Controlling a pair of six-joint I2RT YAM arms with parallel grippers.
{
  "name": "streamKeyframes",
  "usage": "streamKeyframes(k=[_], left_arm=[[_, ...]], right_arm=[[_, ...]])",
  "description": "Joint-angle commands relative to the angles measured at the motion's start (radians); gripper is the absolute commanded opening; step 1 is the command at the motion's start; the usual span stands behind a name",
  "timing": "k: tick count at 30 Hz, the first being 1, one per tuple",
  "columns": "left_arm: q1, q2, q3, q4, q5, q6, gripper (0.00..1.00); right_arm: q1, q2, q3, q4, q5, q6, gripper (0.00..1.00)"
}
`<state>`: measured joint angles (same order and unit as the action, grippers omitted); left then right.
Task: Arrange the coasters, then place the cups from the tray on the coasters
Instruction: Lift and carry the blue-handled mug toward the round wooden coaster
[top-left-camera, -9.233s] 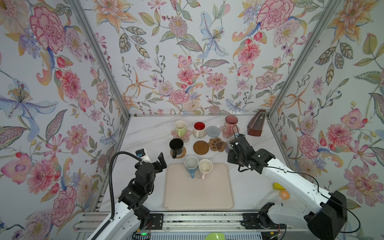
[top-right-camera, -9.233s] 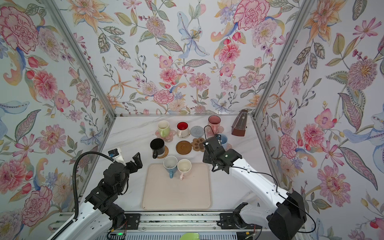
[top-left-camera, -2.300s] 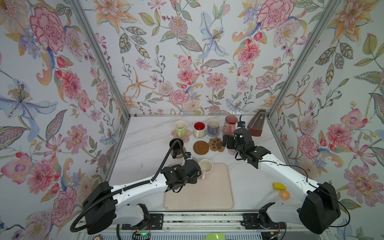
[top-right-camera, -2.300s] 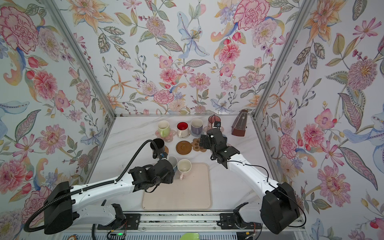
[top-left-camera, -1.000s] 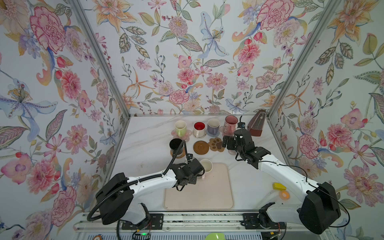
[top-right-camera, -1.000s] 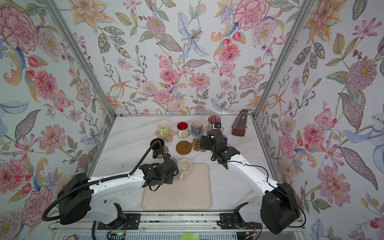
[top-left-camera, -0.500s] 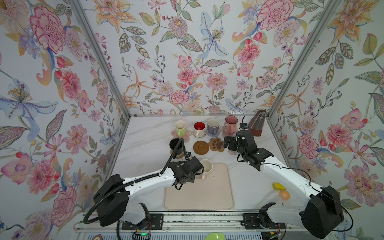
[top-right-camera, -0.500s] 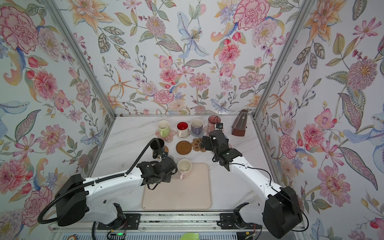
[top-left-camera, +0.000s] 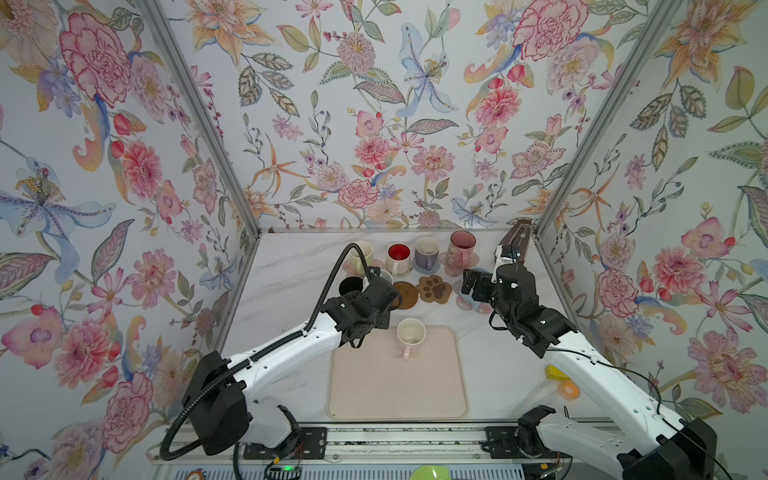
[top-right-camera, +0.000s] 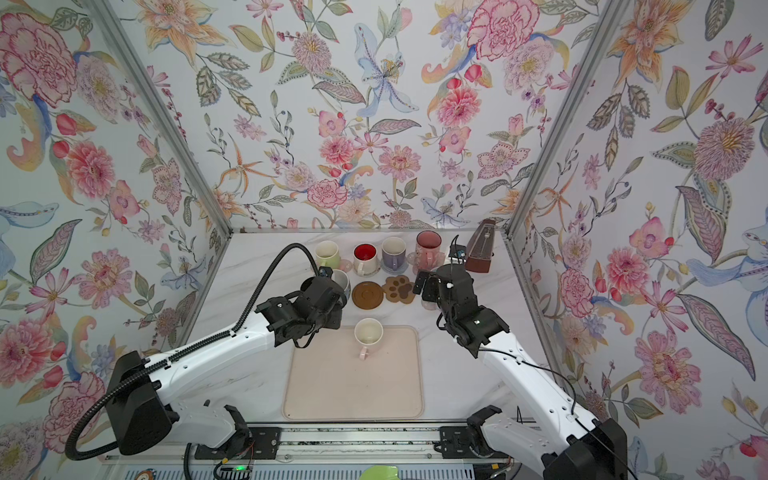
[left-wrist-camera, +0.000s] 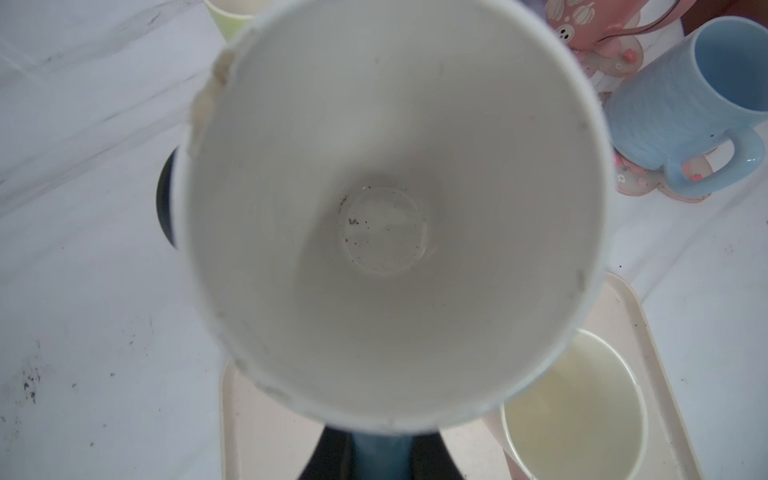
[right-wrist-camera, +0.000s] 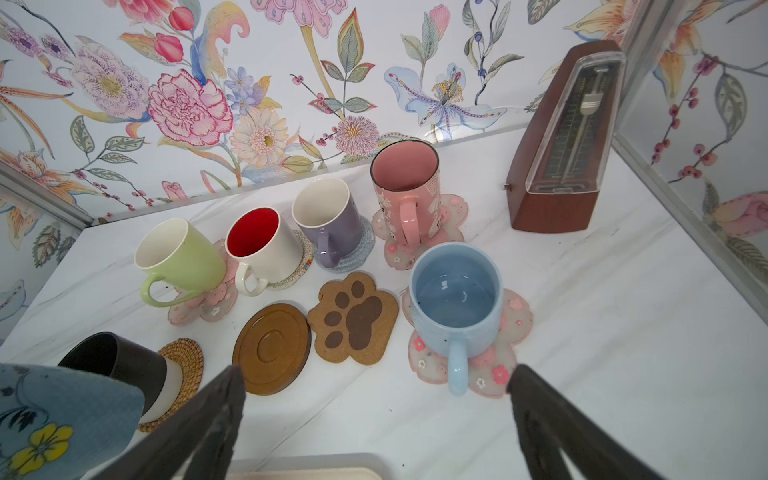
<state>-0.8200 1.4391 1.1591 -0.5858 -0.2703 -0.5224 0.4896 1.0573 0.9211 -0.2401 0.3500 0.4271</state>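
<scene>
So the left fingers (left-wrist-camera: 328, 457) are clamping the blue cup (left-wrist-camera: 395, 216) by what looks like its handle, carrying it upright and lifted clear just past the tray's (top-left-camera: 395, 386) far-left corner. I'm guessing it's heading for the brown disc (right-wrist-camera: 272, 349) or the paw coaster (right-wrist-camera: 353, 318), both sitting bare just beyond the tray's far edge. The right fingers (right-wrist-camera: 216, 407) are hanging spread wide, gripping nothing, beyond the far-right corner by the light blue cup (right-wrist-camera: 455, 303), probably parked there to leave room. The cream cup (top-left-camera: 410, 333) is waiting on the tray.
</scene>
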Motion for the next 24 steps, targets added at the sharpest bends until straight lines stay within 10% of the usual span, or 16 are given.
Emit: streamKeyframes(k=[1, 24], left_arm=[[0.029, 0.055, 0.071, 0.088, 0.013, 0.100, 0.00], [0.128, 0.394, 0.268, 0.190, 0.214, 0.246, 0.00]], right_arm=[[-0.006, -0.035, -0.017, -0.045, 0.027, 0.001, 0.99], [-0.020, -0.157, -0.037, -0.218, 0.051, 0.092, 0.99]])
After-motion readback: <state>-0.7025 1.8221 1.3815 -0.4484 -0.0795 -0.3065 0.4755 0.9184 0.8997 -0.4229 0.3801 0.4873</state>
